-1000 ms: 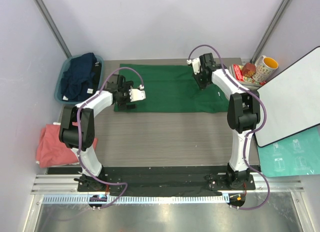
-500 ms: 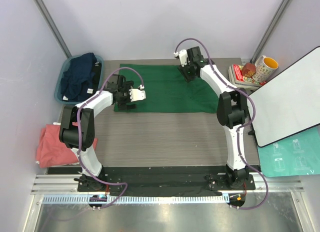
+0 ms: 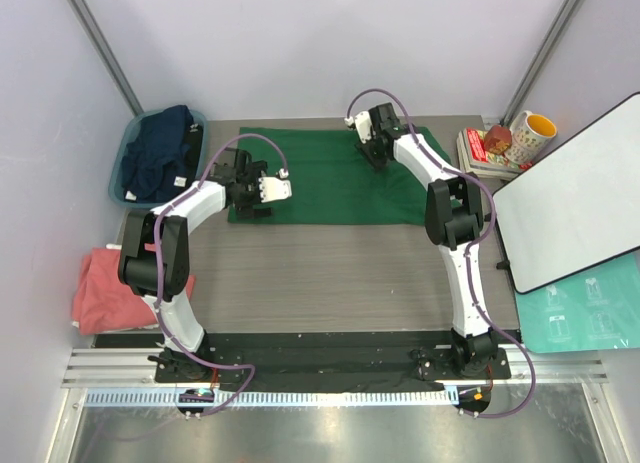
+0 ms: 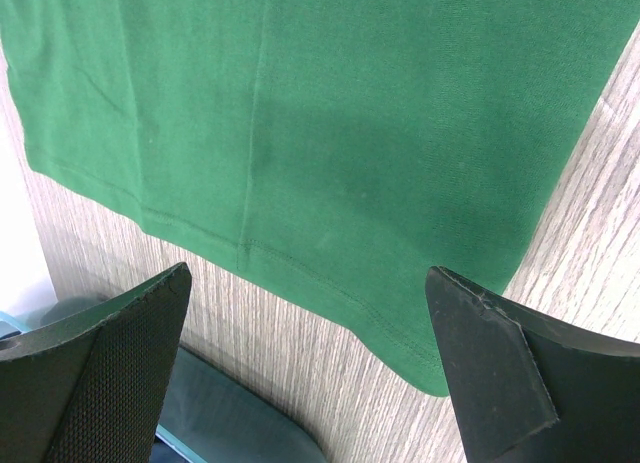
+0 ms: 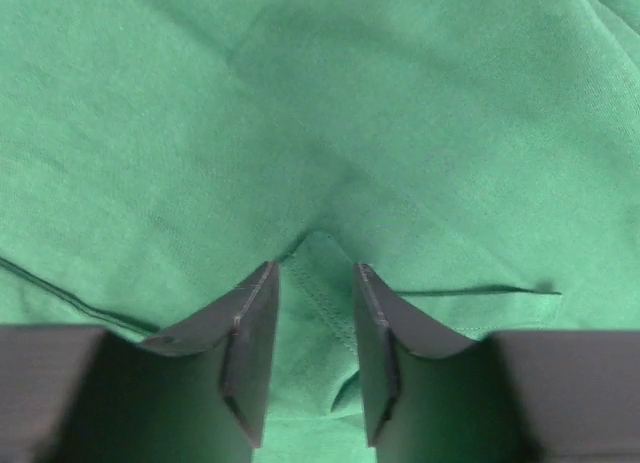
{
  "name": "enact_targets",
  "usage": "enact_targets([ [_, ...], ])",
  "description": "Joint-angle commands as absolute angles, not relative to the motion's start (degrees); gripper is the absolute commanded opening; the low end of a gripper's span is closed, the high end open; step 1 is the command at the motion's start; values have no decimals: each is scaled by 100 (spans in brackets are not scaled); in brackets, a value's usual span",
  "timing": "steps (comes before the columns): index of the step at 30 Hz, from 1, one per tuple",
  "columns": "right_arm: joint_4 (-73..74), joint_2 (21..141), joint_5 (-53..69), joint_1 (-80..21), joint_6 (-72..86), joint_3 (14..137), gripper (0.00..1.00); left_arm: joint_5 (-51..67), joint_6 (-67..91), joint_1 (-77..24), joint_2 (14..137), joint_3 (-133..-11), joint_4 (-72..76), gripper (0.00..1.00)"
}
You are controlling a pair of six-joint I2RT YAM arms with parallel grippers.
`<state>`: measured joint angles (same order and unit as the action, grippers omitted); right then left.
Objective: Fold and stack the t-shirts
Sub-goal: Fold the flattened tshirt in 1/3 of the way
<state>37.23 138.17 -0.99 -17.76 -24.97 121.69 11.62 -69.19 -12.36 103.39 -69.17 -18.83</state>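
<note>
A dark green t-shirt lies spread flat across the far half of the table. My right gripper is down on it, in from the far edge, jaws apart, with a stitched fold of green cloth lying loose between the fingers. My left gripper hovers wide open over the shirt's left hem, holding nothing. A navy t-shirt fills the teal tub. A salmon-pink one lies crumpled off the table's left side.
The teal tub stands at the far left; its rim shows just below the left fingers. Books and a yellow-rimmed mug sit at the far right. A white board leans over the right edge.
The right gripper has travelled left over the shirt and its jaws have gone from shut to apart. The left arm has not moved.
</note>
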Motion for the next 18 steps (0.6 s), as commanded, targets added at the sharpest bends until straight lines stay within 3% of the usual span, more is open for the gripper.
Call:
enact_targets([
  [1,3577,13755,-176,-1767,-2637,12392,38,1274,-6820,-1257,10248,-6987,-1661,100],
  [10,3586,13948,-79,-1767,-2689,12611,50,1327,-6812,-1266,10327,-7066,-1670,100],
  [18,3560,14150,-70,-1767,-2795,12762,50,1327,-6812,-1266,10345,-7110,-1670,100],
])
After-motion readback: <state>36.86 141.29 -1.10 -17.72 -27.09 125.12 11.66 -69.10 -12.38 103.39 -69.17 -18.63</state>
